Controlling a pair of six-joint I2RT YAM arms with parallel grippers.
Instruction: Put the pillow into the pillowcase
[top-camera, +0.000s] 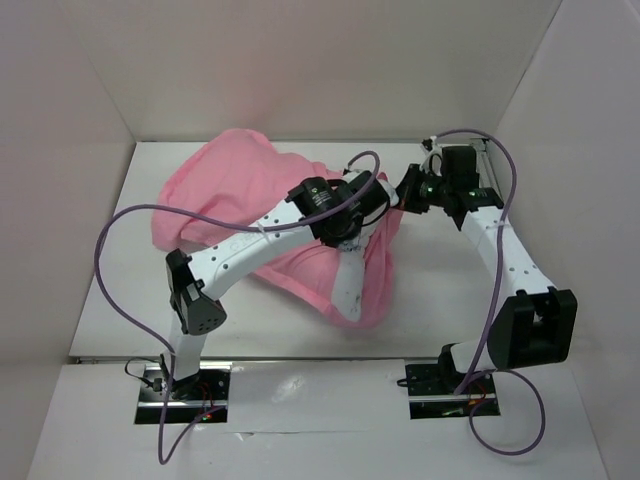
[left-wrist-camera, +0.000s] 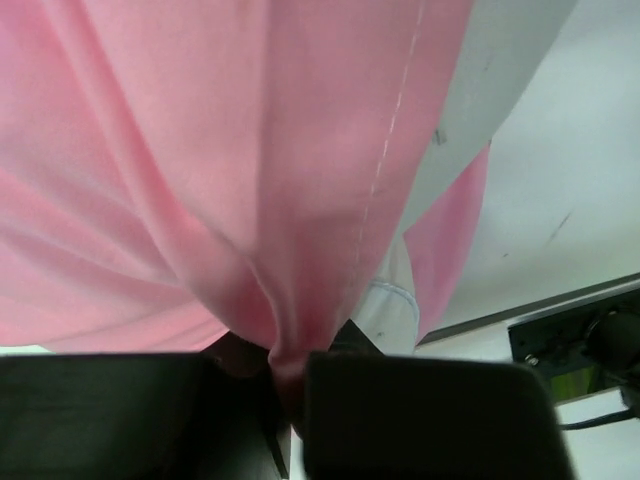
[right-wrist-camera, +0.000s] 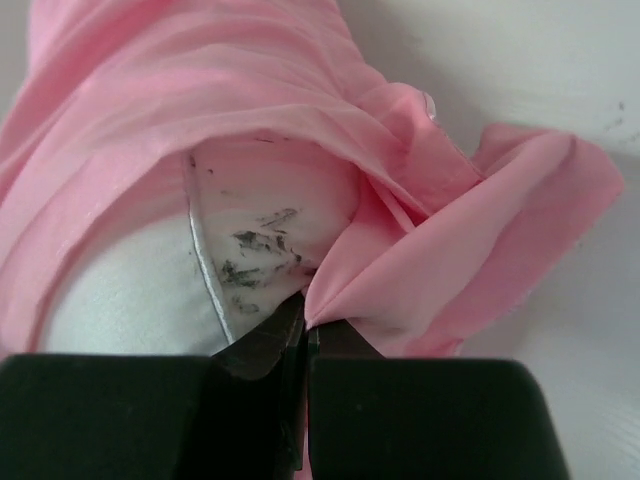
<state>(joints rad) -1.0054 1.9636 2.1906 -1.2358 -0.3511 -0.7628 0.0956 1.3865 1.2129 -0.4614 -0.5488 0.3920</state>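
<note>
The pink pillowcase (top-camera: 235, 185) lies bunched over the middle and far left of the table, with the pillow mostly inside it. A strip of the white pillow (top-camera: 350, 278) with dark smudges shows at the case's near right opening. My left gripper (top-camera: 377, 200) is shut on a gathered fold of the pillowcase (left-wrist-camera: 250, 180), lifting it; the pillow (left-wrist-camera: 398, 305) peeks out beside the fold. Close to its right, my right gripper (top-camera: 407, 190) is shut on the hem of the pillowcase (right-wrist-camera: 470, 230), right next to the smudged pillow (right-wrist-camera: 130, 290).
White walls (top-camera: 70, 200) box in the table on the left, back and right. Purple cables (top-camera: 120, 290) loop from both arms. The table's near edge and a black base mount (left-wrist-camera: 575, 340) lie at the right of the left wrist view.
</note>
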